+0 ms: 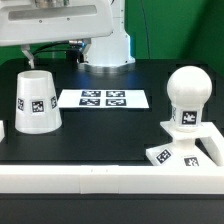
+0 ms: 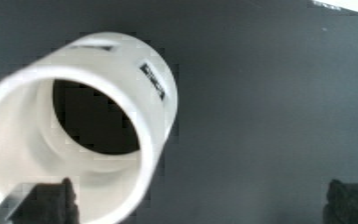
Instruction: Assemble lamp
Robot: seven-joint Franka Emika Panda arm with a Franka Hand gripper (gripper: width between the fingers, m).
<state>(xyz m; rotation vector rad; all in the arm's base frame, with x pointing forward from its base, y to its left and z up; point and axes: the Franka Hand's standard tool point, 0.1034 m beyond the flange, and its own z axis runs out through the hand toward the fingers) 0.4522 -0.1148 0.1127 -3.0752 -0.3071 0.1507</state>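
Note:
The white cone shade (image 1: 35, 100) stands on the black table at the exterior view's left, wide end down, with tags on its side. The ball-headed bulb (image 1: 187, 92) stands upright in the low square base (image 1: 168, 156) at the exterior view's right. My gripper (image 1: 33, 60) hangs just above the shade. In the wrist view the shade (image 2: 149, 95) shows its open top from above. My gripper (image 2: 201, 205) is open and empty. One fingertip (image 2: 48, 200) overlaps the shade's rim; the other (image 2: 354, 200) is over bare table.
The marker board (image 1: 102, 98) lies flat between the shade and the base. A white rail (image 1: 90, 180) runs along the table's front edge and turns up at the right behind the base. The robot's base (image 1: 105, 45) stands at the back.

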